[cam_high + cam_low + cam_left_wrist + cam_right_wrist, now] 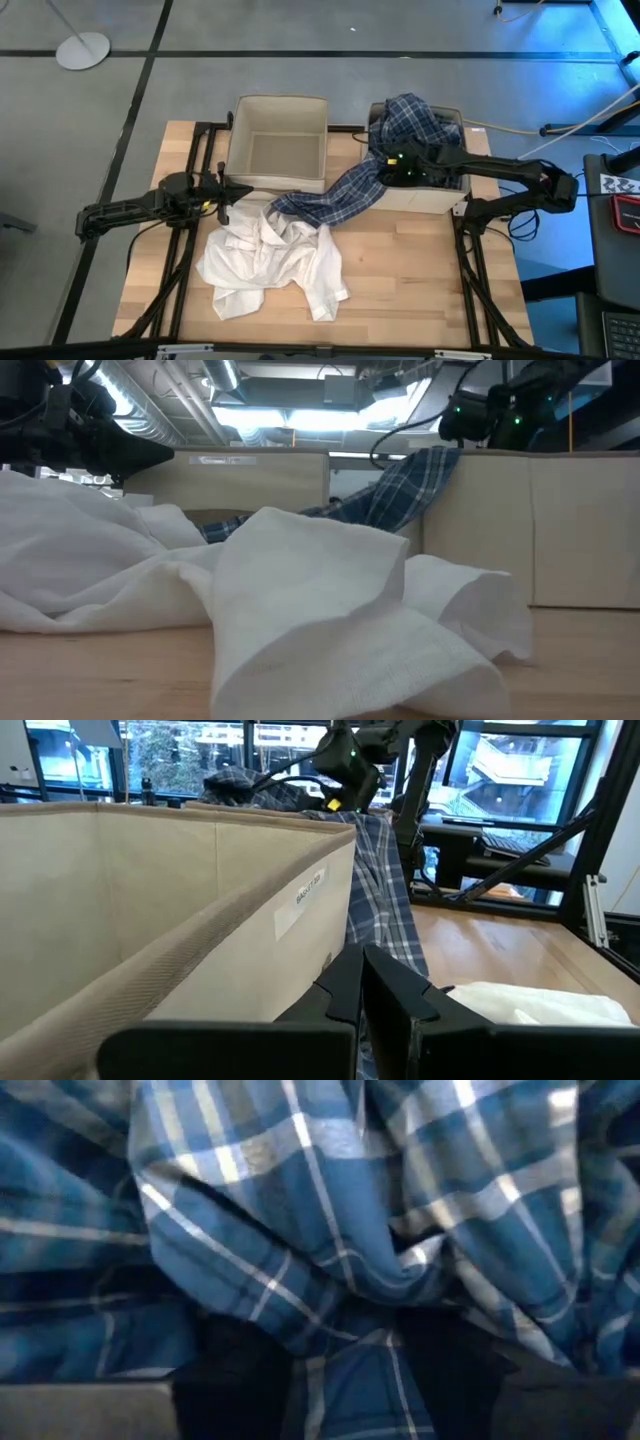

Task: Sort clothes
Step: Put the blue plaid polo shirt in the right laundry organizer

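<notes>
A blue-and-white plaid shirt [370, 175] lies partly in the right beige box [432, 197]. It hangs over the box's left wall, and its lower end lies on the table by the white shirts [270, 255]. The white shirts lie in a crumpled heap on the table's near middle and fill the low view's foreground [300, 600]. My right gripper [393, 160] is above the right box's left wall, part open at the plaid shirt [330, 1260]. My left gripper [224, 196] is shut and empty at the left box's near left corner [362, 982]. No green or grey garment shows. My right gripper has a bunched fold of the plaid shirt [345, 1335] between its two open fingers [230, 1375], several layers together. It is at the shirt near its upper part, above the box's left wall. The shirt hangs from the box, its lower end on the table.
The left beige box [278, 105] stands open at the table's far middle, its inside bare. Its wall fills much of the left wrist view [180, 910]. Black frame rails [190, 250] run along both table sides. Bare wood shows at the near right [420, 280].
</notes>
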`<state>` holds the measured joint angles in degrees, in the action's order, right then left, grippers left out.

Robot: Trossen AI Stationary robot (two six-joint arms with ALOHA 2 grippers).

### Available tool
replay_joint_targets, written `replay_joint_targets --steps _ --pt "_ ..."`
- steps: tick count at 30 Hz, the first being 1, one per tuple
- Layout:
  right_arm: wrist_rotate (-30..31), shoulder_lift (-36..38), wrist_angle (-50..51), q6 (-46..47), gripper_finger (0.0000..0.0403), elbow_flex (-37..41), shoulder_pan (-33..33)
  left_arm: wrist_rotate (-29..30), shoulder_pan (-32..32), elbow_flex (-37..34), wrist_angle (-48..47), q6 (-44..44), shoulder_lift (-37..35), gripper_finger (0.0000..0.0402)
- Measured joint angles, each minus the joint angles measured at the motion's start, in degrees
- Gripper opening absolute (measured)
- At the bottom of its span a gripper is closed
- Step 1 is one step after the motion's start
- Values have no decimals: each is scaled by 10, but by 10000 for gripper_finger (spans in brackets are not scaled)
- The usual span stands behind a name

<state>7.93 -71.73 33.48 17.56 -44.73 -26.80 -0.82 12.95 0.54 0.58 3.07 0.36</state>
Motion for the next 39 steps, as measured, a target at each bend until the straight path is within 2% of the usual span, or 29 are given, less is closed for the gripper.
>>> replay_joint_targets --steps 3,7,13,17,20,23,25,29,32,35,39 --pt "-1 12 35 -3 188 -35 2 0 0 0 0 8 0 4" --pt "-11 26 99 -3 188 -121 2 0 0 0 0 10 0 4" --pt "-65 31 191 8 188 -253 8 0 0 0 0 10 0 4" --pt "-71 31 206 18 188 -306 54 0 0 0 0 10 0 4" --pt "-68 31 196 24 188 -320 112 0 0 0 0 10 0 4" --pt "-30 31 173 30 188 -320 186 0 0 0 0 10 0 4" --pt "22 27 160 30 188 -320 244 0 0 0 0 10 0 4" --pt "203 13 128 20 188 -303 360 0 0 0 0 10 0 4" --pt "285 -7 93 -31 188 -276 426 0 0 0 0 9 0 4" --pt "321 -36 67 -85 188 -255 466 0 0 0 0 8 0 4" --pt "317 -84 62 -161 188 -245 480 0 0 0 0 8 0 4"
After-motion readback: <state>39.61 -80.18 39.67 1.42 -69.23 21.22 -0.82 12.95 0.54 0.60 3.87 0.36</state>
